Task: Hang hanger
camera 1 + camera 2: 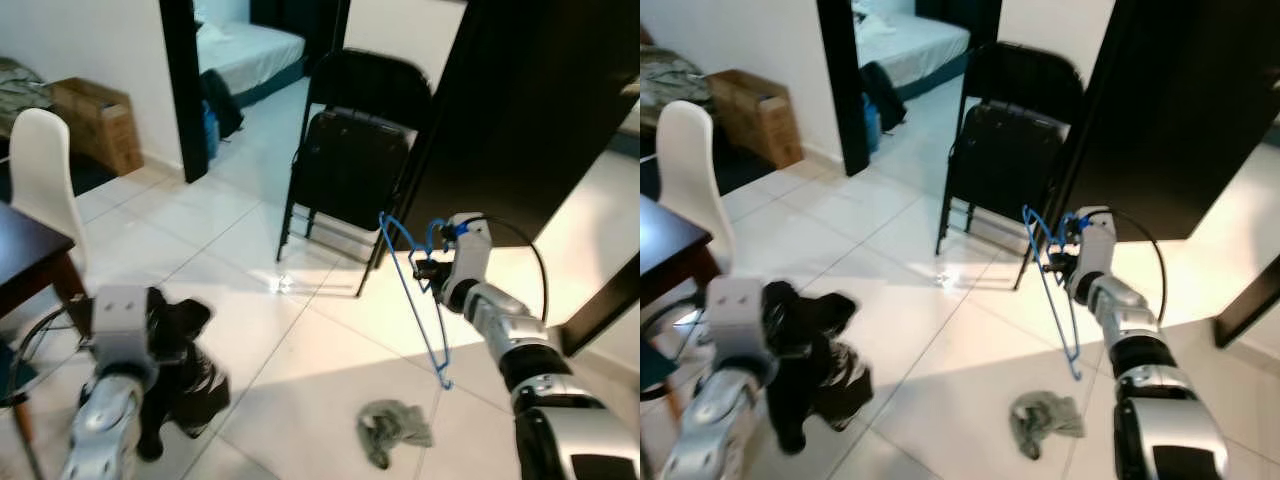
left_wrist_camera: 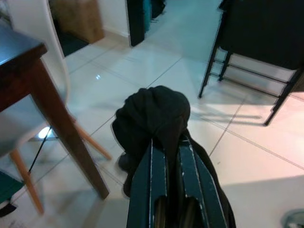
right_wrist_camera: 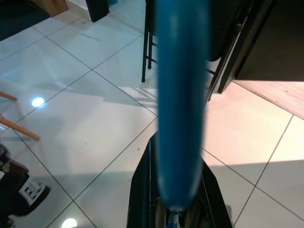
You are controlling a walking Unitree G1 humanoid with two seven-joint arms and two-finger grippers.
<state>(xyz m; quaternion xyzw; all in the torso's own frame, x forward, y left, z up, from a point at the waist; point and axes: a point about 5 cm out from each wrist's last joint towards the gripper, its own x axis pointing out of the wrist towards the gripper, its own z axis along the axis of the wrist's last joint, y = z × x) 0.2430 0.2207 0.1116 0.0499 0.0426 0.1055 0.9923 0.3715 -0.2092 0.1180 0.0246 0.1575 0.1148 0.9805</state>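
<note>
Out over the tiled floor, before the black chair (image 1: 350,160), the right gripper (image 1: 432,266) is clamped on the blue hanger (image 1: 415,305), which dangles slantwise. The left gripper (image 1: 165,335) clutches a black garment (image 1: 185,375). The carrying step seems underway; next likely needs a rail or the chair back.

The white tiled floor (image 1: 250,330) carries a crumpled grey-green cloth (image 1: 392,428) in the foreground. A black folding chair (image 1: 350,170) stands further back, a white chair (image 1: 45,180) and what seems a cardboard box (image 1: 100,122) off left.
</note>
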